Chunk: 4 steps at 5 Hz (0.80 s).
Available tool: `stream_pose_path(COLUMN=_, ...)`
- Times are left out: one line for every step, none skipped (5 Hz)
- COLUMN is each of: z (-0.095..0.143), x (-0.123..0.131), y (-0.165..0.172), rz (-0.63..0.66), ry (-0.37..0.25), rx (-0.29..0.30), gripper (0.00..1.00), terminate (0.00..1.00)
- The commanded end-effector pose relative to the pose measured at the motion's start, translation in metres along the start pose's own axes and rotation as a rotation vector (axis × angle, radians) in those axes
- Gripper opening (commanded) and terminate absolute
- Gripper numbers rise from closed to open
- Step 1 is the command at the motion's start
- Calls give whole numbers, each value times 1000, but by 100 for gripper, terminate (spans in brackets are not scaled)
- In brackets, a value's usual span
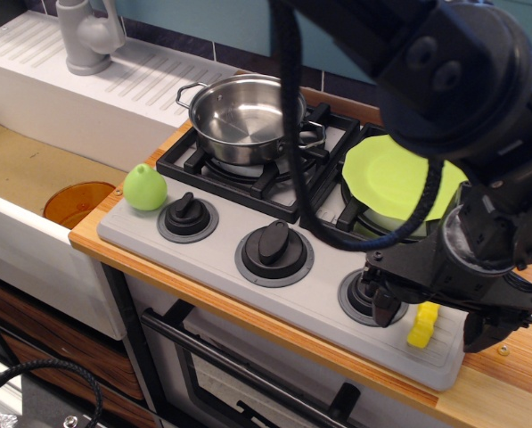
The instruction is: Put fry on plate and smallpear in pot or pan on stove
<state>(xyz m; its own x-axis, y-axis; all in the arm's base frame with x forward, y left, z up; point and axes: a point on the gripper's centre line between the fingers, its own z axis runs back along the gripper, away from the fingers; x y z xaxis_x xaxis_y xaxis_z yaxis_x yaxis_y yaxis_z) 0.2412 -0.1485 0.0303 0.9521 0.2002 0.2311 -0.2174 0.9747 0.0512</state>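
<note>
1. Right then, I had the gripper (pixel 428 319) low over the front right corner of the stove (pixel 221 281), its two dark fingers spread, one on each side of the fry (pixel 422 325).
2. I could not tell whether either finger touched the fry; its lower yellow end showed on the grey stove top just beside the right-hand knob (pixel 365 299), its upper part hidden by the gripper body.
3. I saw the plate (pixel 386 174) on the stove's back right burner, partly covered by the arm and a black cable.
4. I saw the pot (pixel 246 116) sitting upright and empty on the stove's back left burner.
5. I saw the smallpear (pixel 145 187) at the stove's front left corner, just beside the left-hand knob (pixel 186 215).
</note>
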Motion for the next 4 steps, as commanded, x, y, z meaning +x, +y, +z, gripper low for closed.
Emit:
stream_pose_path(z=-4, x=1, y=-7, rz=16, ry=-18, rx=-26, gripper=100, terminate=0)
stream_pose_path(z=-9, x=-1, y=-7, rz=16, ry=-19, rx=-39, gripper=100, terminate=0)
stream_pose_path(z=-15, x=-1, y=-6, rz=13, ry=-19, rx=-53, gripper=100, terminate=0)
stream_pose_path(z=-18, x=-1, y=-4, rz=10, ry=-12, rx=-62, gripper=0, terminate=0)
